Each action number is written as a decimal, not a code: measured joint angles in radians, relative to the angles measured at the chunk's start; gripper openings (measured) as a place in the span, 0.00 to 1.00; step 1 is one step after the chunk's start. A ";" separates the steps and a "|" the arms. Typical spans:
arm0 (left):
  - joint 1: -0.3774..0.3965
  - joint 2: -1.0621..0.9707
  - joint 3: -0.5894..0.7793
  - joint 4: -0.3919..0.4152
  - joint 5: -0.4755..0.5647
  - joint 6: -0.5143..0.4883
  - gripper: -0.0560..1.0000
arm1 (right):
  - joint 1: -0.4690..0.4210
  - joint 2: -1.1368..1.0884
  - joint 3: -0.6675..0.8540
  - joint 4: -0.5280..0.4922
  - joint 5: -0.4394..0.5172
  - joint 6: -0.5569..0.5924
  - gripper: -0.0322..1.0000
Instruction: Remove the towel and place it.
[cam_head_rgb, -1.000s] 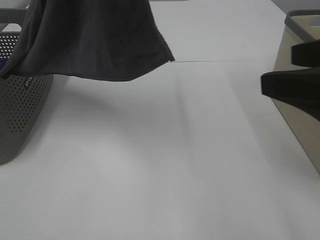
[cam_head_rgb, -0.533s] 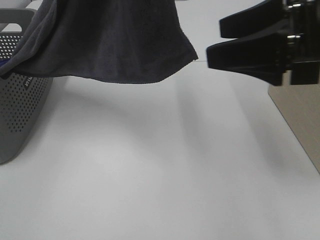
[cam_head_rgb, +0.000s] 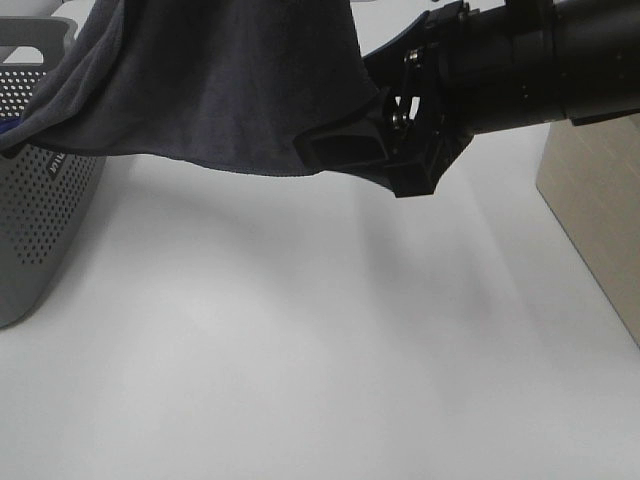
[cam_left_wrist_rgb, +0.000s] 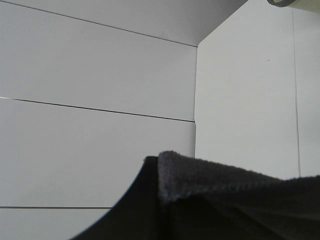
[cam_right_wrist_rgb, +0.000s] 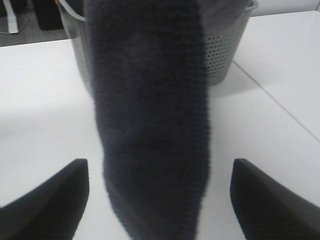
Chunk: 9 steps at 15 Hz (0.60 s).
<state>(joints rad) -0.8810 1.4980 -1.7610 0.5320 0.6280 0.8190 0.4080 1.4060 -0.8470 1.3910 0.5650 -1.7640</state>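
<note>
Right gripper (cam_right_wrist_rgb: 160, 162) is wide open. In its wrist view both black fingers (cam_right_wrist_rgb: 50, 200) sit far apart, and the towel (cam_right_wrist_rgb: 150, 125) hangs straight down through the gap between them. As far as I can see, neither finger is touching the cloth, so it's around the towel, not holding it.

From the high camera that same arm reaches across from the right. One finger pokes out just under the towel's lower right corner, and the other looks tucked behind the fabric, so it's hard to trace.

The towel is up in the air over the white table (cam_head_rgb: 300, 350). Its left side drapes onto the rim of the grey perforated basket (cam_head_rgb: 40, 220), and its bottom edge hangs clear of the tabletop. Its top runs out of the frame, so whatever is holding it up isn't in that shot.

Left gripper (cam_left_wrist_rgb: 150, 200): honestly can't tell. Its wrist view only shows a smooth dark curve right against a hemmed towel edge at the bottom, with white table panels beyond. Jaw opening isn't visible at all.

There's a beige bin (cam_head_rgb: 590, 220) on the far right, cut off by the frame edge and partly behind the arm. The towel in the right wrist shot is blurry, so no tag or hem detail shows there.
</note>
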 joint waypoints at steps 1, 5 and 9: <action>0.000 0.001 0.000 0.000 0.000 0.000 0.05 | 0.000 0.019 0.000 -0.003 0.103 0.000 0.76; 0.001 0.023 0.000 0.004 0.000 0.000 0.05 | 0.000 0.022 0.000 0.006 0.177 0.000 0.55; 0.002 0.024 0.000 0.010 0.002 0.000 0.05 | 0.000 0.022 0.000 0.006 0.164 0.011 0.25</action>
<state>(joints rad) -0.8790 1.5220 -1.7610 0.5420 0.6300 0.8190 0.4080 1.4280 -0.8470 1.3970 0.7290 -1.7530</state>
